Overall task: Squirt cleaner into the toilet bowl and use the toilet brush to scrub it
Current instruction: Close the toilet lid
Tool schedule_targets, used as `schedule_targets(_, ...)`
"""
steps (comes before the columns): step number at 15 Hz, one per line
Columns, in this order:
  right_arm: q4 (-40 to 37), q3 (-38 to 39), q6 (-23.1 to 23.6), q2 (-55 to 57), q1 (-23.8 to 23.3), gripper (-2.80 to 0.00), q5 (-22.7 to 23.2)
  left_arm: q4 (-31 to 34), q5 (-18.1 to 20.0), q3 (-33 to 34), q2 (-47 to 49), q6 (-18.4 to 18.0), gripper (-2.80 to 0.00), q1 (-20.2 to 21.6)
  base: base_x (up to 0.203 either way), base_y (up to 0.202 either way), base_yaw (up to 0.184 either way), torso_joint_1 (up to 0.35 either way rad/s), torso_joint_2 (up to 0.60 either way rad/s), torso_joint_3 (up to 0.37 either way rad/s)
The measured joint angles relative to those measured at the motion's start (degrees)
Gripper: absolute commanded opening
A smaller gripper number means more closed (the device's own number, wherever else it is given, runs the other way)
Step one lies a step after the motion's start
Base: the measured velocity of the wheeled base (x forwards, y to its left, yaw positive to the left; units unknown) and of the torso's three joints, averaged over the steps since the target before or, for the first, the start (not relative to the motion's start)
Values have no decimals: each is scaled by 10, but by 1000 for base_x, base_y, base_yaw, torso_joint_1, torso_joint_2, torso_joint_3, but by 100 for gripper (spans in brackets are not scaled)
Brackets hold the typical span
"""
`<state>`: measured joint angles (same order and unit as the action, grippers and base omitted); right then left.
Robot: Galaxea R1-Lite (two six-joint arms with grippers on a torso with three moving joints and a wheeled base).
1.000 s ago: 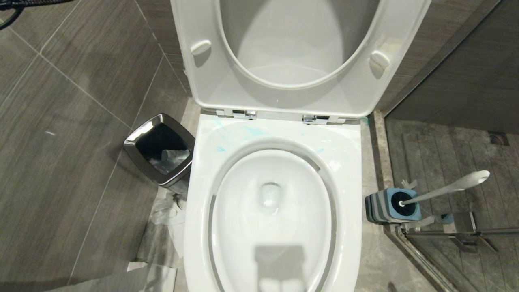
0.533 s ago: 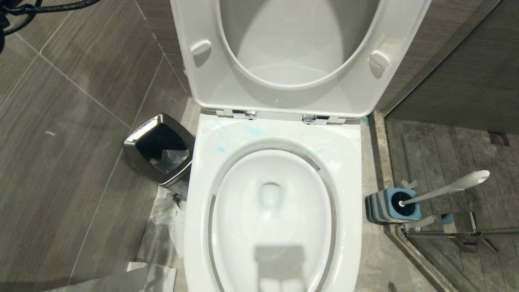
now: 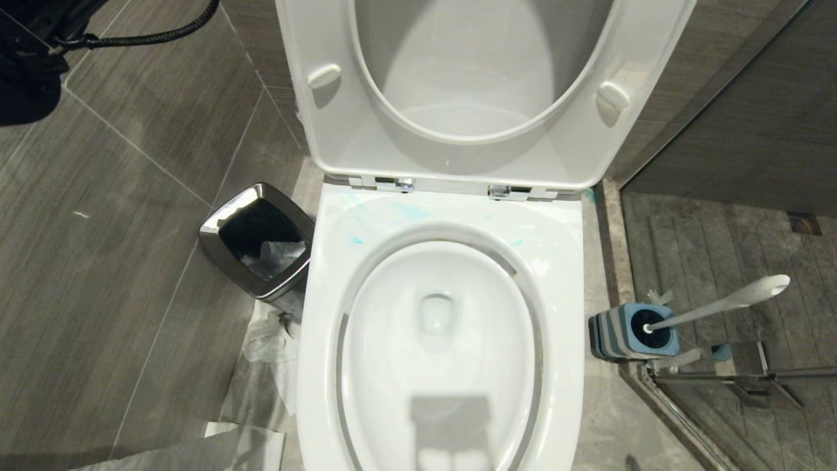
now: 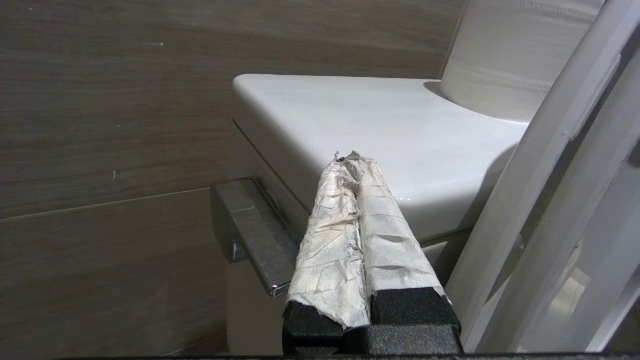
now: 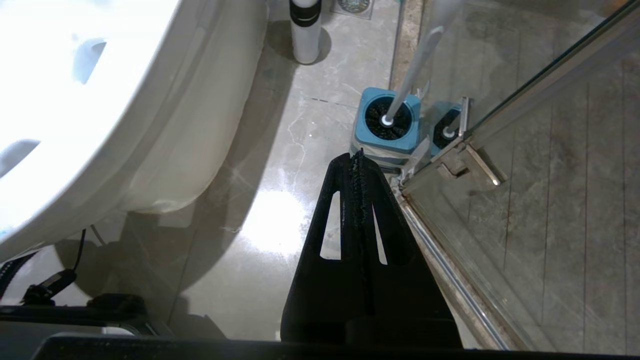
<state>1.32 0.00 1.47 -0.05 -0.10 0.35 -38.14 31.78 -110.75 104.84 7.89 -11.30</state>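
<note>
The white toilet bowl (image 3: 324, 314) stands open in the middle, seat and lid raised. Thin turquoise smears of cleaner (image 3: 409, 210) lie on the rim near the chrome hinges. The toilet brush (image 3: 726, 302) leans in its blue-and-grey holder (image 3: 614, 335) on the floor to the right. My left arm (image 3: 29, 65) shows at the far left. Its taped left gripper (image 4: 350, 159) is shut and empty, beside the white tank top (image 4: 380, 115) and over a chrome lever (image 4: 250, 225). My right gripper (image 5: 358, 155) hangs shut and empty just short of the brush holder (image 5: 385, 137).
A steel bin (image 3: 258, 242) with a black liner stands left of the bowl, with crumpled paper (image 3: 268, 340) on the floor below it. A glass shower door (image 5: 550, 150) and its metal rail (image 3: 739, 376) close off the right. A white cylinder (image 5: 305, 30) stands behind the bowl.
The left arm and its black cable have come further into the head view at the top left. Bowl, brush and bin have not moved.
</note>
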Motion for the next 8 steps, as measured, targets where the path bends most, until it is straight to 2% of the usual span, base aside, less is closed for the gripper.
schedule_targets(3,0,0,0,0,0,-280,0,-4,-1,0,9,-18,-280,1,0,0,0,0,0,0)
schedule_targets(8,0,0,0,0,0,-280,0,-9,0,-2,10,-12,-280,-3,0,0,0,0,0,0)
